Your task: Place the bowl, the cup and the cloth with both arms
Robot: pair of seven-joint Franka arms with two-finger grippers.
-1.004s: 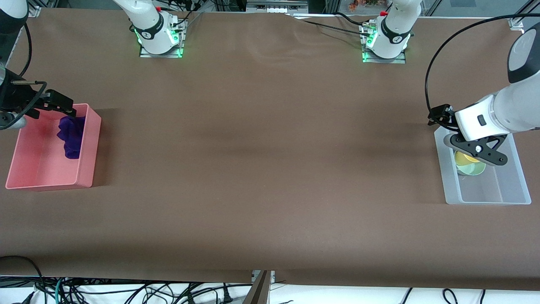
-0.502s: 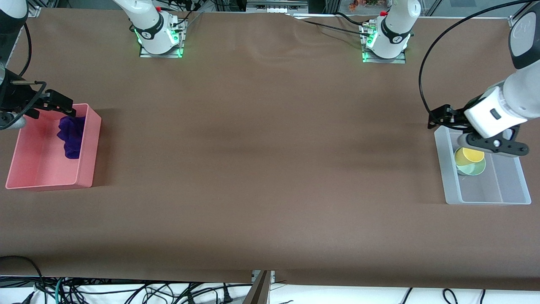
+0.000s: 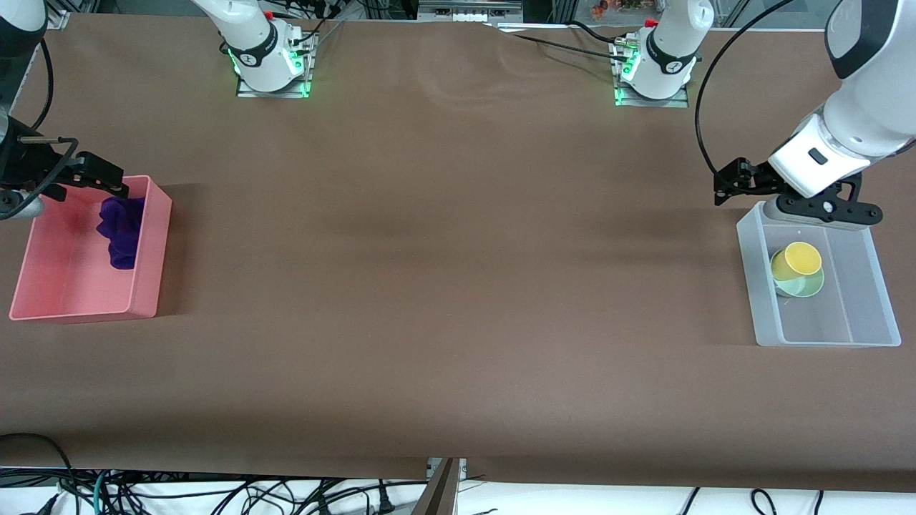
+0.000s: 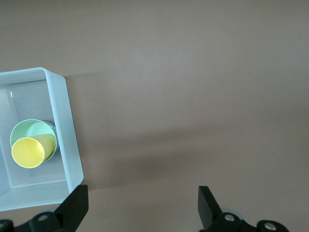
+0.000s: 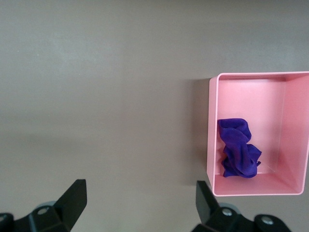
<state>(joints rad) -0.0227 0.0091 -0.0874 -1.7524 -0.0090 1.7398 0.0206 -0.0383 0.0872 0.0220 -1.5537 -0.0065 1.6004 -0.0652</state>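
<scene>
The yellow cup (image 3: 794, 260) lies tilted in the mint-green bowl (image 3: 803, 287) inside a clear bin (image 3: 751, 286) at the left arm's end of the table. My left gripper (image 3: 823, 212) hangs open and empty over the bin's edge nearest the bases. Its wrist view shows the cup (image 4: 28, 152), the bowl (image 4: 30, 129), the bin (image 4: 60, 125) and the gripper (image 4: 142, 210). The purple cloth (image 3: 120, 230) lies bunched in a pink bin (image 3: 152, 243) at the right arm's end. My right gripper (image 3: 16, 202) waits open and empty beside that bin. Its wrist view shows the cloth (image 5: 239, 154), the bin (image 5: 212, 145) and the gripper (image 5: 139, 203).
A brown mat (image 3: 444, 272) covers the table. The two arm bases (image 3: 268, 61) (image 3: 655, 68) stand along the table's edge farthest from the front camera. Cables hang below the table's near edge.
My left gripper has risen and drawn back from over the cup and bowl toward the bases, uncovering them. The right arm has not moved.
</scene>
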